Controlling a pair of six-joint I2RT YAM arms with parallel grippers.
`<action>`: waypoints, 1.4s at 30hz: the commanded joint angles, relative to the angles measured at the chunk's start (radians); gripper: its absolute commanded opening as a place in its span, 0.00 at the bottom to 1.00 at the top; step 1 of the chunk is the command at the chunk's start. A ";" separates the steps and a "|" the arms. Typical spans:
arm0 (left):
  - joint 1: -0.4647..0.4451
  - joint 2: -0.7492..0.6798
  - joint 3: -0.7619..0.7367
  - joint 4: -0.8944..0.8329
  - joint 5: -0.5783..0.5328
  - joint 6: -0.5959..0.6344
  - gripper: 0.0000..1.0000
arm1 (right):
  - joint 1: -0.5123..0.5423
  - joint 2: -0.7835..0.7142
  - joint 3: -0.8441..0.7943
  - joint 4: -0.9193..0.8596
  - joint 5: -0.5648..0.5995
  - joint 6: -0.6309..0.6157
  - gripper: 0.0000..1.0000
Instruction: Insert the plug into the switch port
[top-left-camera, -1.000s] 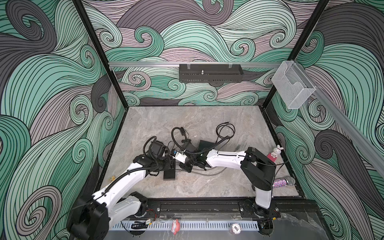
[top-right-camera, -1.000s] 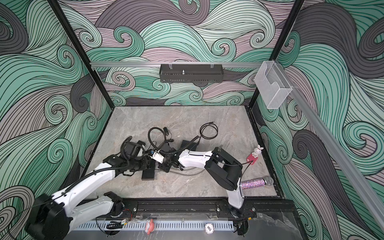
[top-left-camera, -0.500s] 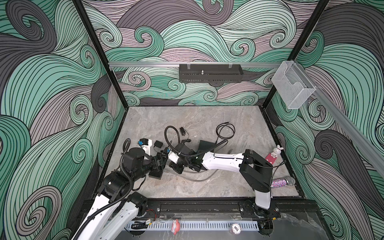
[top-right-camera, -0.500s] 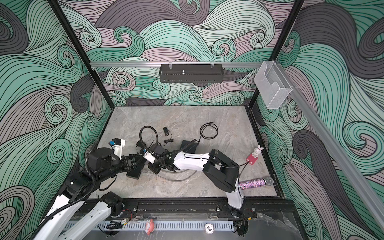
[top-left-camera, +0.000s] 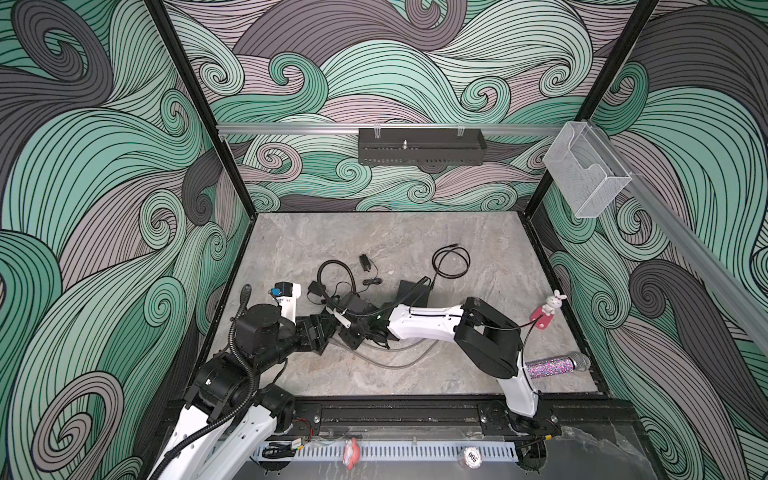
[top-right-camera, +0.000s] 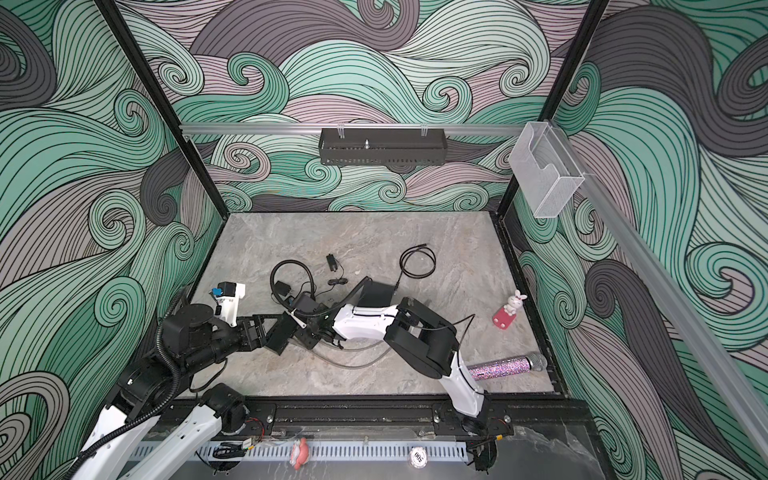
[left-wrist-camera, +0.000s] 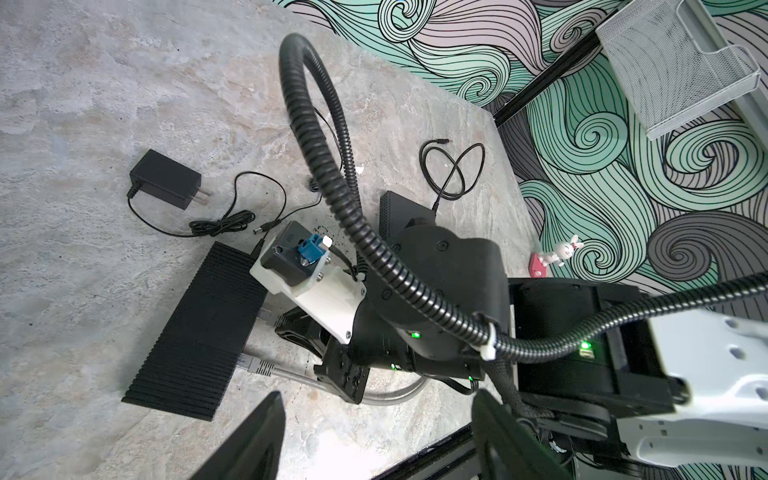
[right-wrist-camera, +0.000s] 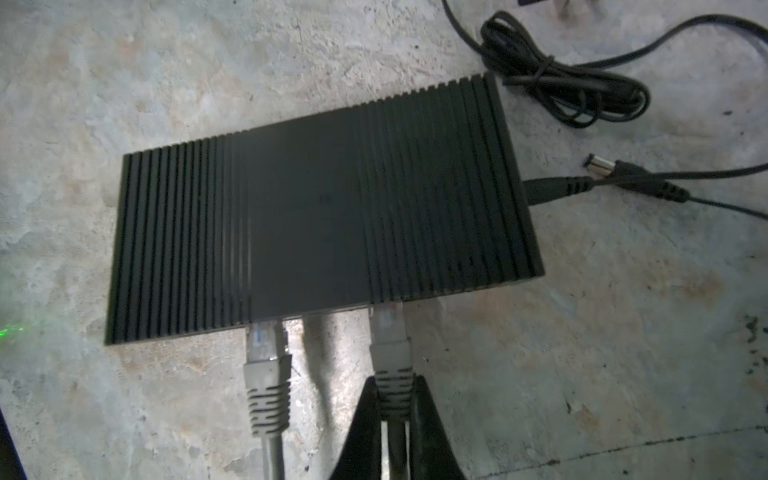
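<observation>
Pinching the grey boot of the plug (right-wrist-camera: 388, 332), the right gripper (right-wrist-camera: 392, 390) has its jaws nearly together on it. The plug's clear tip meets the front edge of the switch (right-wrist-camera: 316, 208) straight ahead of the fingertips; how deep it sits I can't make out. Just beside the held one, a second grey plug (right-wrist-camera: 266, 345) sits in a port. Compared with a second ago, this gripper, the plug and the switch have all shifted a little toward the left arm (top-left-camera: 232, 374).

The left gripper (left-wrist-camera: 376, 399) was right over the switch then. Now it has drawn back, its arm folded toward the front rail (top-left-camera: 395, 415), jaws spread wide with nothing between them and the switch lying near, ahead of its fingertips. At the switch's far end from there, a black lead (right-wrist-camera: 552, 189) goes into its side, and a power adapter (left-wrist-camera: 166, 178) lies loose beyond.

Farther out past the right gripper, the grey marbled table (top-left-camera: 374, 241) carries a second black box (top-left-camera: 411, 293) and a coiled black cable (top-left-camera: 451, 262). Well behind that gripper, past its arm's elbow, lie a bunny figure (top-left-camera: 550, 309) and a glittery microphone (top-left-camera: 552, 368). Swirling teal, mauve and grey walls (top-left-camera: 104, 208) close everything in, with a black perforated tray (top-left-camera: 419, 146) on the rear rail (top-left-camera: 291, 129) and a white mesh bin (top-left-camera: 586, 174) on the side wall.
</observation>
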 joint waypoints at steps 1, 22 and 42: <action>0.006 0.006 -0.003 -0.022 0.024 0.022 0.73 | 0.006 -0.016 -0.032 0.032 0.002 0.033 0.03; 0.005 -0.026 -0.060 0.089 0.169 0.043 0.99 | 0.028 -0.823 -0.466 -0.057 0.138 0.008 0.67; 0.002 0.180 -0.164 0.359 0.075 -0.027 0.91 | -0.100 -1.657 -0.934 -0.206 0.093 0.142 0.99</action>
